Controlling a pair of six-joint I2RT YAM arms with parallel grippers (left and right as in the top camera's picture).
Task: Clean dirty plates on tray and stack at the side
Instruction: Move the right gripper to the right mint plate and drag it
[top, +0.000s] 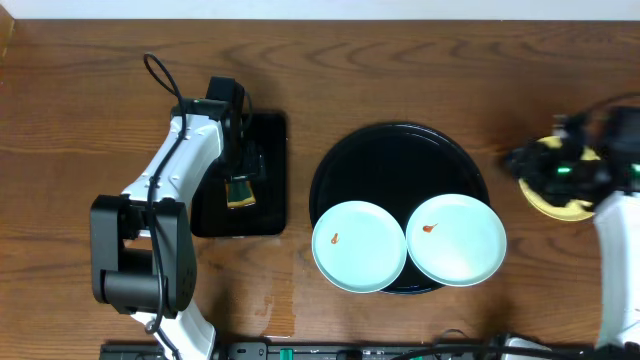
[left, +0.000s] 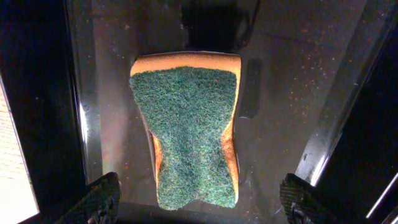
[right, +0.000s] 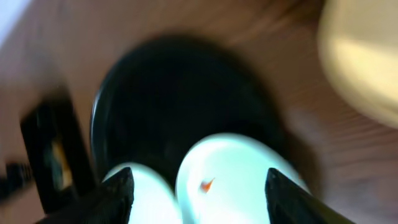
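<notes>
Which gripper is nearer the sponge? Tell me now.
Left. The left gripper hangs open directly over the sponge; the right gripper is far off, past the round tray, by the yellow plate.

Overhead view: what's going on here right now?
The left gripper hovers open over the green-topped sponge in the small rectangular tray, not gripping it. The right gripper is open and empty near the yellow plate, which sits on the tabletop right of the round tray. The left mint plate and the right mint plate sit on that tray, each showing an orange smear, so neither looks cleaned yet.
</notes>
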